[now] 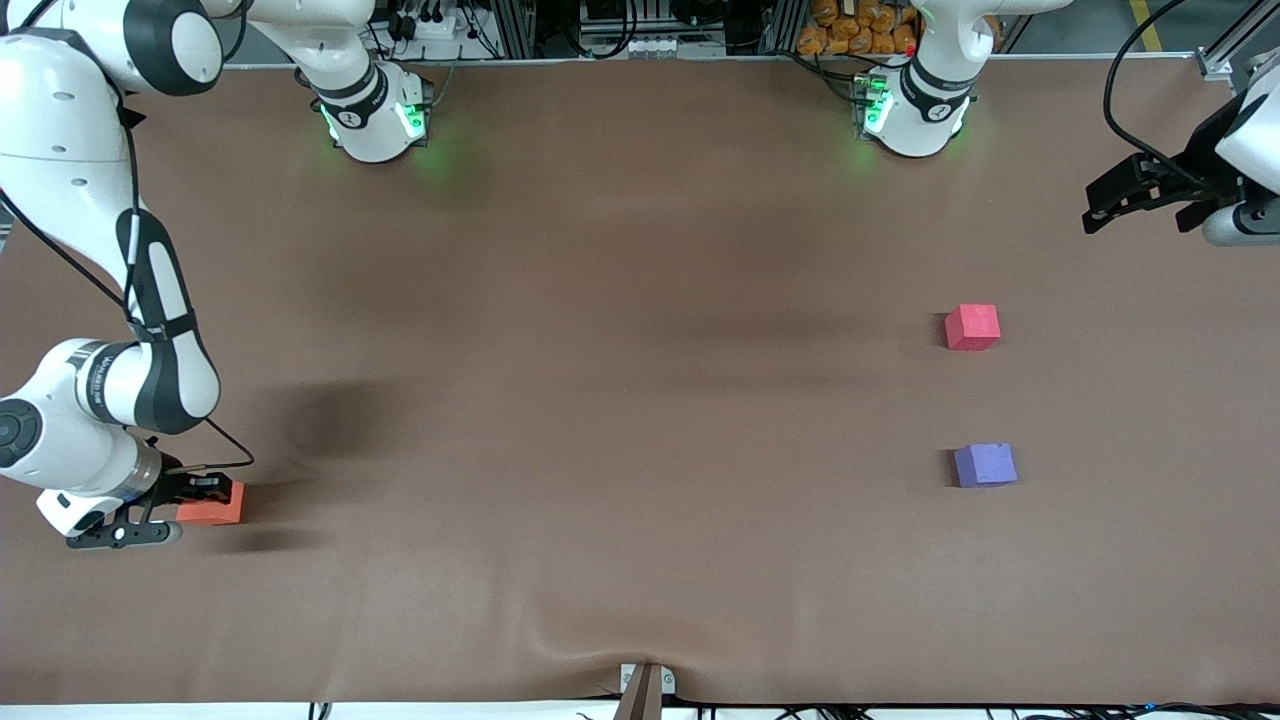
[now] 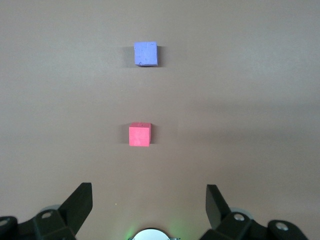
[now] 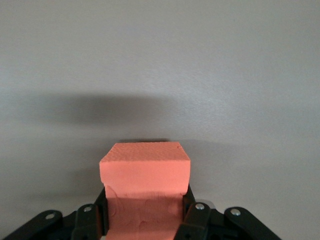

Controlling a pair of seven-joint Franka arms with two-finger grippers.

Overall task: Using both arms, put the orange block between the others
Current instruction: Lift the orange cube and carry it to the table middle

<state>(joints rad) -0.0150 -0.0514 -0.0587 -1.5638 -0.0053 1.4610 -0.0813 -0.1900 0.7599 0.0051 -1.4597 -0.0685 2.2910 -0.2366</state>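
Front view: right gripper (image 1: 190,497) a little above the tabletop (image 1: 600,400) at the right arm's end, closed on the orange block (image 1: 213,503), near the edge closest to the camera. Pinkish-red block (image 1: 972,327) and purple-blue block (image 1: 985,465) well apart from the orange block, toward the left arm's end, the purple-blue one nearer the camera, with a bare gap between the two. Left gripper (image 1: 1140,205) up in the air over the tabletop's edge at the left arm's end, waiting, holding nothing. Wide bare brown tabletop between the orange block and the pair.

Left wrist view: fingers (image 2: 80,202) spread wide around nothing; pinkish-red block (image 2: 139,134) and purple-blue block (image 2: 145,53) in line, not touching, open surface all round each.

Right wrist view: shows what the front view hides, namely fingers (image 3: 196,220) pressed against both sides of the orange block (image 3: 145,175), its textured top face clear. Bare tabletop ahead of the block, crossed by a dark shadow.
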